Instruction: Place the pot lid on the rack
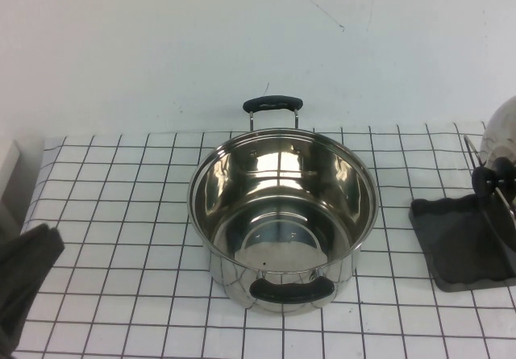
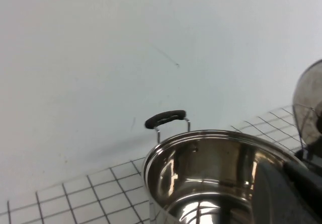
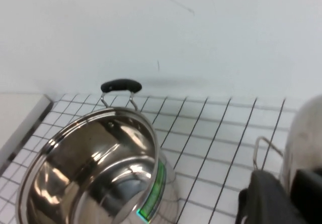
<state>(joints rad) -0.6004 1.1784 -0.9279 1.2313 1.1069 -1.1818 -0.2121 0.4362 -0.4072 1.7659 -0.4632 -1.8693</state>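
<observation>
You have a deep, mirror-bright steel pot (image 1: 282, 214) in the middle of a white table (image 1: 121, 214) ruled with thin dark lines into squares; the pot is round, uncovered, and holds nothing but reflections. Two black handles arch off its rim on thin wire legs, one toward the wall, one toward you.

At the high view's right edge you find the rack (image 1: 463, 242): a dark grey rectangular tray with a wavy rim and thin wire uprights. The pot lid (image 1: 501, 137) stands on edge among those wires, domed, shiny and cut off by the frame, its round black knob (image 1: 492, 177) facing the pot.

Your left gripper (image 1: 24, 274) shows only as a dark shape at the table's near left corner, well apart from everything, with its fingers pressed together. Your right gripper (image 3: 279, 199) is by the lid and rack (only a dark blur in its own wrist view), and its fingers are nearly shut.
</observation>
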